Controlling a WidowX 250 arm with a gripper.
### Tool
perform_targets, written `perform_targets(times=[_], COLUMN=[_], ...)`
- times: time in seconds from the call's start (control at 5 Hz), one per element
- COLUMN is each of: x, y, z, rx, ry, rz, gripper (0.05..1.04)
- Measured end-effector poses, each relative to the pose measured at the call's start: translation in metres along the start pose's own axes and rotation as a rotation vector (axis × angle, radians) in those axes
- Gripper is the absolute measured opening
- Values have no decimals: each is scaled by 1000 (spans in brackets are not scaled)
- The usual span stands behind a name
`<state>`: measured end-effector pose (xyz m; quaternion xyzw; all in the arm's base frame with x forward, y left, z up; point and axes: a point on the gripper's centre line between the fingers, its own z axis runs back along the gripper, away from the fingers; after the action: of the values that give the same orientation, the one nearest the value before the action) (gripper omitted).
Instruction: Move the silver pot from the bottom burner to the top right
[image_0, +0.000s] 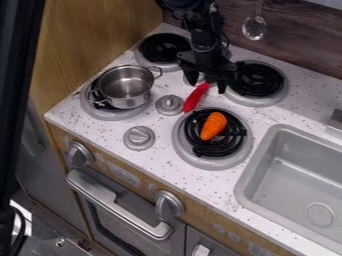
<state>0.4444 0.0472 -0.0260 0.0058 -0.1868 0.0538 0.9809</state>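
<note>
Silver pot (127, 86) on burner (110, 114), left in view of end effector (207, 86), apart; fingers spread

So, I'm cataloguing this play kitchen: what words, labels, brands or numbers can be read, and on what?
None can be read.
Wooden front panel, between the left knob and right knob: pale markings, too small and blurred.
Same panel, right of the right knob: more pale markings, also unreadable.
Silver pot and carrot: no text I can make out.

Toy kitchen: 4 burners (257, 80), sink (294, 185).
</note>
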Motion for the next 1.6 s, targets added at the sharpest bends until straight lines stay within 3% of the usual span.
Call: perform_targets(times=[0.2, 0.4, 0.6, 0.8, 1.2, 1.6], x=[-16, -23, -19, -7, -9, -33], y=[0, 8, 18, 34, 58, 92], z=[-16, -19, -6, 21, 44, 42], rx=[0, 14, 21, 18, 56, 91], ry=[52, 44, 4, -77, -117, -48], rz=[2, 35, 77, 120, 142, 218], gripper=[994, 994, 994, 994, 994, 994])
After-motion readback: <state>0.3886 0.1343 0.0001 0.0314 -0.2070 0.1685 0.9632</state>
